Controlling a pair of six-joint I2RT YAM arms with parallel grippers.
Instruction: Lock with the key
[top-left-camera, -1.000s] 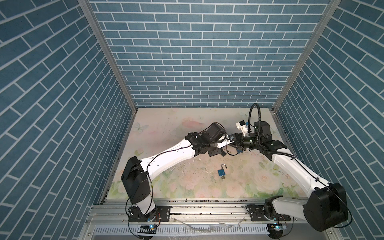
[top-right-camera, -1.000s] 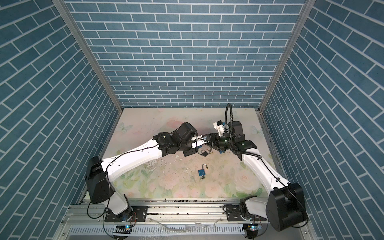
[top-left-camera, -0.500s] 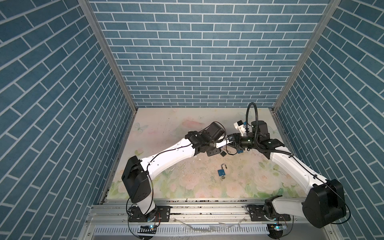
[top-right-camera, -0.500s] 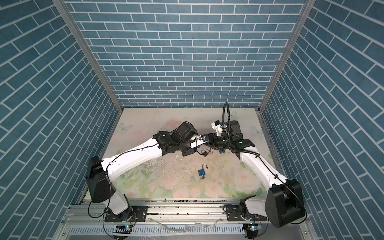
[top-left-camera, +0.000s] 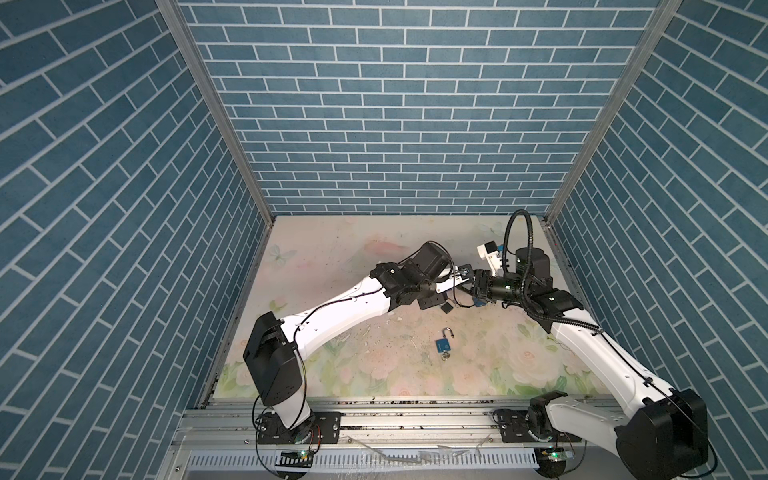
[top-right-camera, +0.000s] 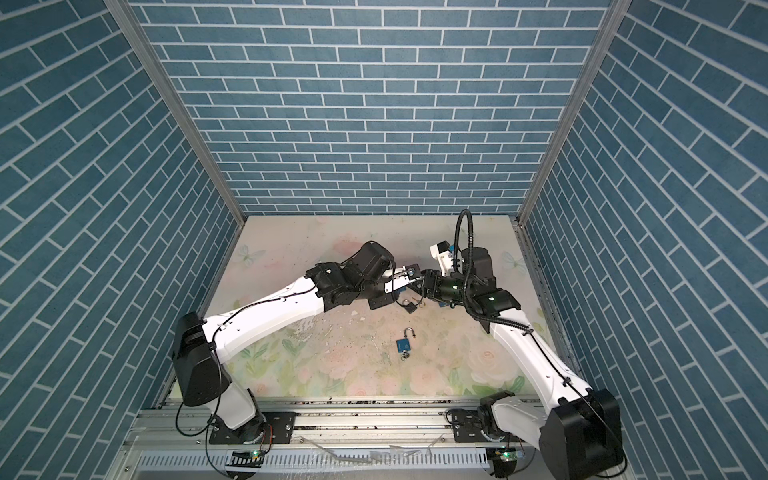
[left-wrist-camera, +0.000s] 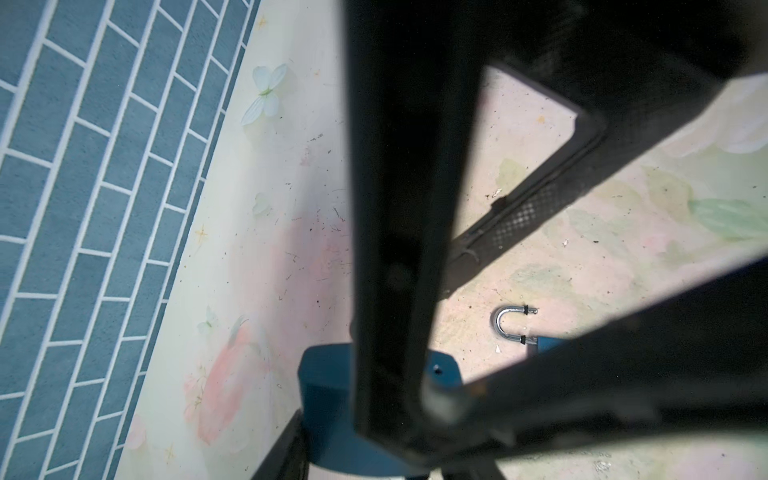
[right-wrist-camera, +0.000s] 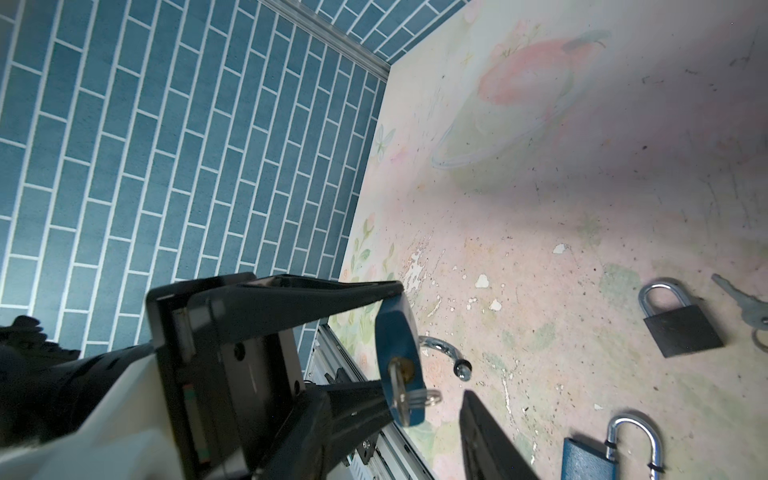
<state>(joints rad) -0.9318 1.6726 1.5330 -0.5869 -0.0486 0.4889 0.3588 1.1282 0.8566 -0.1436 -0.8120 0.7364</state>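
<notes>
A blue padlock with a smooth, rounded, painted body is clamped across its narrow side edges between the black, wedge-shaped fingers of the left tool. It is held clear of the bench, near and above the black padlock, which lies flat on it. A silver key is seated in the base of the blue padlock, with a thin wire ring hanging from its bow. The bright chromed shackle is seen swung out of the body, its free end bare. The right tool is placed at the keyed end with its jaws parted and nothing gripped. One dark finger is seen near the key but apart from it, and the other is on the key's other side. The black padlock is matt and square with its steel shackle shut, and a loose key lies just beside it. Nearer the arms' bases than the black padlock, a second blue padlock is laid with its shackle open. The bench is covered in a faded floral print, scuffed and flaked white in patches. Much of the left wrist view is blocked by blurred dark fingers. The second blue padlock is cut off by the frame edge in the right wrist view.
</notes>
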